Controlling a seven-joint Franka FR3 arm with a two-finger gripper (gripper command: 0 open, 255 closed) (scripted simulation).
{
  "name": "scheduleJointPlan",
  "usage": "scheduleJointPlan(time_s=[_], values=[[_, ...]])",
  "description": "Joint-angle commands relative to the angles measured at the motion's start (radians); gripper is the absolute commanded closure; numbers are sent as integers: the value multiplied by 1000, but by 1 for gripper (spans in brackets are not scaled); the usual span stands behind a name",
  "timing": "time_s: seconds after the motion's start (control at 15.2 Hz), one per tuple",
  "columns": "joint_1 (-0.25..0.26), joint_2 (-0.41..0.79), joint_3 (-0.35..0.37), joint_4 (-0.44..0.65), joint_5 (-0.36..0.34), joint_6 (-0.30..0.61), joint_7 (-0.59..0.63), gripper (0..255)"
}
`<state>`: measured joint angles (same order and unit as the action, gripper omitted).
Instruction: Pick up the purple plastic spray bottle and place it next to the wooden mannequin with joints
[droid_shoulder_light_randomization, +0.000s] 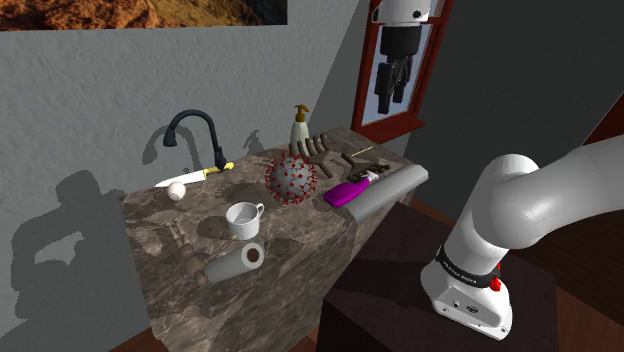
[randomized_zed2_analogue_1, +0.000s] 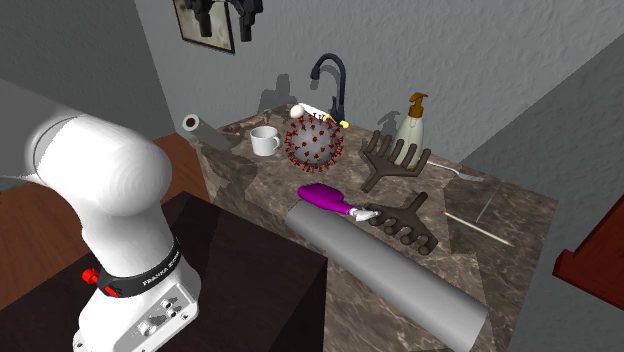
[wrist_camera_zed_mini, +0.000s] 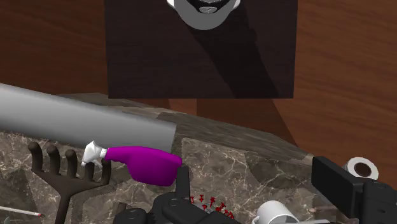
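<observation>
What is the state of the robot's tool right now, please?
Tool: open, holding nothing.

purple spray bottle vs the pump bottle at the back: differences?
Pose: the spray bottle lies on its side; the pump bottle stands upright.
Colour: the spray bottle is purple with a white nozzle; the pump bottle is pale with a brown pump.
Place: the spray bottle lies beside the grey tube; the pump bottle stands by the wall.
Both sit on the marbled counter.
</observation>
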<state>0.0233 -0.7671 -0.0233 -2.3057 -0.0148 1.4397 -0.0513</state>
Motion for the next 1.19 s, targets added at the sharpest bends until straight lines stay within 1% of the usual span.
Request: scheduleJointPlan(time_s=[0.0, 0.33, 0.66, 0.92, 1.12], values=[[0, 0, 0, 0, 0, 0, 0, 0], [21, -89, -55, -210, -87, 165, -157, 0], [26, -137, -131, -392, -189, 351, -310, 0], [16, -131, -211, -511, -288, 523, -431, 0], [0, -87, -280, -580, -370, 673, -520, 0]])
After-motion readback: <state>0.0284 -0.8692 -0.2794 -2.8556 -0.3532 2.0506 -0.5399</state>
